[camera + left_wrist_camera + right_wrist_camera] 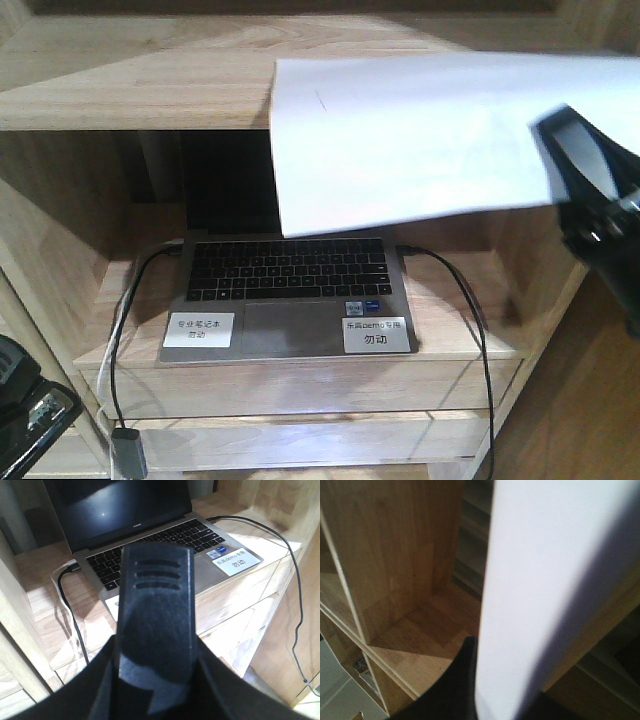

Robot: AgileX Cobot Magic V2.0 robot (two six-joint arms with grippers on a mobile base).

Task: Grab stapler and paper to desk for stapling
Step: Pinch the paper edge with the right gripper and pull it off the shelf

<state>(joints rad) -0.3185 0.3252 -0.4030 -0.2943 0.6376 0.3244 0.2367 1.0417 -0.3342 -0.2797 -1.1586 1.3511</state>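
Front-facing view is showing the paper (pixel 420 140) hanging up in the air, higher than the laptop (pixel 300 270), with the right fingers (pixel 600 175) pinching its right edge tight. It is looking thin, light and floppy, so holding an edge gently is seeming best, or it may crease or slip. The left fingers (pixel 100 690) are hugging a black thing, likely the stapler (pixel 157 605). It is looking hard and heavier, so squeezing its middle is seeming safest.

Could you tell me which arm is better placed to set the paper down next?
Right: the right gripper holds the paper aloft by its edge; the left gripper sits low, away from it.
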